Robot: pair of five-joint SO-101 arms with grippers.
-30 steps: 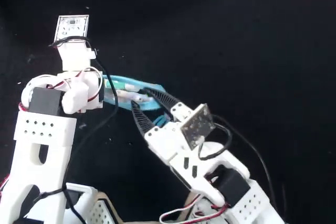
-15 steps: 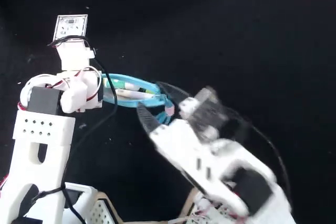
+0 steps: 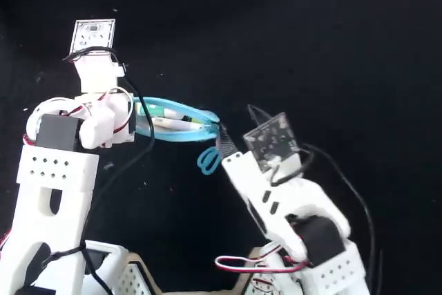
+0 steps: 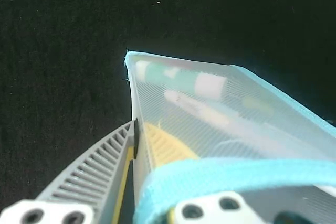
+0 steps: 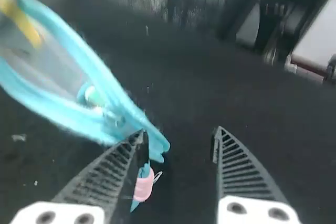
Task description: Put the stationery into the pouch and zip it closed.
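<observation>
A: so the right fingers (image 5: 126, 166) are spread wide, gripping nothing, and the zip pull (image 5: 142, 184) hangs just beside one of them.

B: yep, and the pouch (image 3: 176, 124) runs lengthways away from them to the left fingers (image 4: 100, 182), which are clamped on its far end with the stationery (image 4: 210, 85) inside. Right arm's closest for zipping, I'd say.

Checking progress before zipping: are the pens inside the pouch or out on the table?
Inside: white-and-green pens show through the mesh wall of the translucent turquoise-edged pouch in the left wrist view and the high view.
</observation>
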